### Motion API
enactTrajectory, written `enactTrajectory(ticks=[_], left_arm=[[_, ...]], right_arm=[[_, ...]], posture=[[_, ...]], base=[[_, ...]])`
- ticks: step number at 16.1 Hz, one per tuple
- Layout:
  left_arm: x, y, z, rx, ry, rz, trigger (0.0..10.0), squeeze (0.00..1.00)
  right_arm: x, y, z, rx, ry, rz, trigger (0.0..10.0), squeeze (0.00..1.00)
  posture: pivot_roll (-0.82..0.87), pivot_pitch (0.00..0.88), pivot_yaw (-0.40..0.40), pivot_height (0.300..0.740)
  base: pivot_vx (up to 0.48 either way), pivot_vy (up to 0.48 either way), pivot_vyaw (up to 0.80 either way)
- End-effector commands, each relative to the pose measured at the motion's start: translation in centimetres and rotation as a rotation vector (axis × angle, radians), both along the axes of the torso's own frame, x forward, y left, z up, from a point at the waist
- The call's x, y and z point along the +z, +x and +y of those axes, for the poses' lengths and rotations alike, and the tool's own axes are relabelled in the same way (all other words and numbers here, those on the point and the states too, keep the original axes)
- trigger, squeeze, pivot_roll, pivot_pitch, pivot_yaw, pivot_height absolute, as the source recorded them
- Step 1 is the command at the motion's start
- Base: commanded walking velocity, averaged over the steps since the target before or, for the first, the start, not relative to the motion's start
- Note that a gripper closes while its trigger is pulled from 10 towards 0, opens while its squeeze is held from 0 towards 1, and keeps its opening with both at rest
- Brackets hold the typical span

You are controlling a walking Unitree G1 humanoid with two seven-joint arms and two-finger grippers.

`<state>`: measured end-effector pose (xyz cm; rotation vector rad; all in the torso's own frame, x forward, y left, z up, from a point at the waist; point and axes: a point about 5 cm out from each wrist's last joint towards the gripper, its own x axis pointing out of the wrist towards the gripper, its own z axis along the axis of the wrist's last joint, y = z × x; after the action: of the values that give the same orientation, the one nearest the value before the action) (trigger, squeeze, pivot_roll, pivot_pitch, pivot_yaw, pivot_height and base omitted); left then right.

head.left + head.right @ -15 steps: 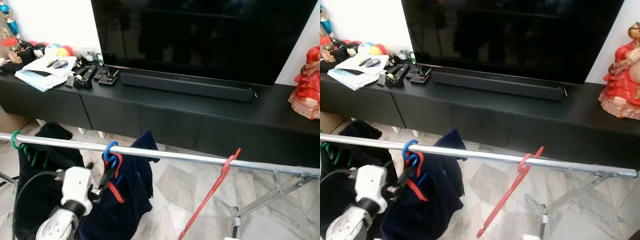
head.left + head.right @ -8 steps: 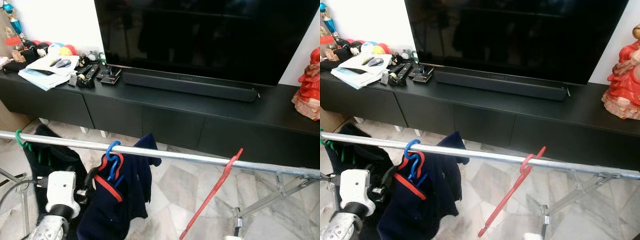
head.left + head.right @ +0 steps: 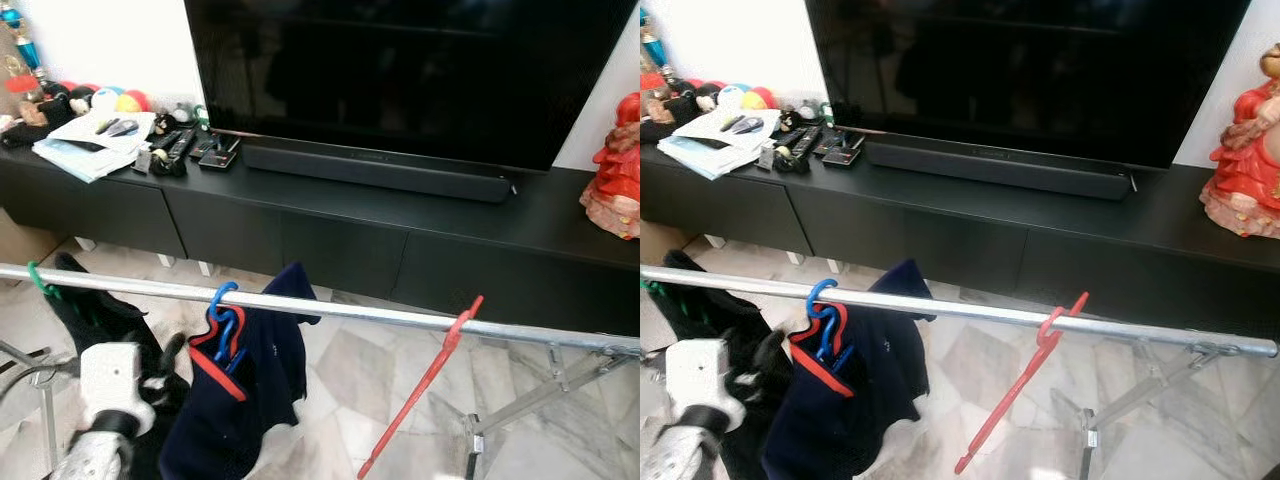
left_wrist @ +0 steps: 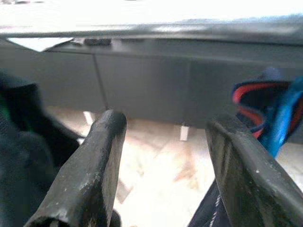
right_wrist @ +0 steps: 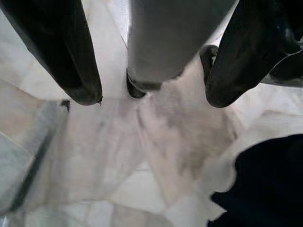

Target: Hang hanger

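A blue hanger (image 3: 222, 303) hooks over the silver rail (image 3: 360, 311) and carries a navy garment with a red collar (image 3: 240, 400). My left gripper (image 3: 170, 354) sits just left of that garment, below the rail, open and holding nothing; in the left wrist view the left gripper (image 4: 165, 124) has its fingers spread, with the blue hanger (image 4: 284, 123) off to one side. A bare red hanger (image 3: 432, 377) dangles tilted from the rail further right. My right gripper (image 5: 151, 97) hangs open, pointing at the marble floor.
A green hook (image 3: 36, 279) holds a black garment (image 3: 95, 310) at the rail's left end. Behind stands a long black TV cabinet (image 3: 330, 235) with a TV, papers (image 3: 85, 150), remotes and a red figurine (image 3: 612, 170). The rack's folding leg (image 3: 545, 388) crosses at lower right.
My left gripper, which was up at the blue hanger's neck, has come off it and drawn back left. The blue hanger stays on the rail.
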<state>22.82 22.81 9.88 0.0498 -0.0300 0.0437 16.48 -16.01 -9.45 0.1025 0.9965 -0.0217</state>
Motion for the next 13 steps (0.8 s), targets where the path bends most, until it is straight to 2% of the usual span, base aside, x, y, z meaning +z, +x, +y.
enactTrajectory(ticks=[1,4,6,10,13], left_arm=[[0.3,0.0,0.1,-0.003,-0.013,-0.008,10.0,0.0],[-0.1,-0.3,0.7,0.038,-0.036,0.011,10.0,0.0],[-0.1,-0.3,0.5,0.034,-0.038,0.015,10.0,0.0],[-0.2,-0.1,0.3,0.026,-0.043,0.017,10.0,0.0],[-0.1,-0.1,0.2,0.016,-0.038,0.012,10.0,0.0]], right_arm=[[-0.1,-0.3,-0.3,-0.009,-0.017,0.018,10.0,0.0],[0.3,0.8,-0.2,-0.004,-0.025,0.007,10.0,0.0],[0.5,1.3,0.0,0.012,-0.026,0.0,10.0,0.0],[0.0,-0.1,-1.3,0.005,-0.034,0.015,10.0,0.0],[0.0,-0.1,-1.5,-0.001,-0.034,0.016,10.0,0.0]], posture=[[0.0,0.07,0.004,0.721],[0.0,0.061,0.002,0.721],[0.0,0.056,0.001,0.721],[-0.01,0.047,0.001,0.721],[0.0,0.05,-0.001,0.721]], base=[[0.0,0.0,0.0],[0.0,0.0,0.0],[0.0,0.366,0.0],[0.0,0.376,0.0],[0.0,0.246,0.0]])
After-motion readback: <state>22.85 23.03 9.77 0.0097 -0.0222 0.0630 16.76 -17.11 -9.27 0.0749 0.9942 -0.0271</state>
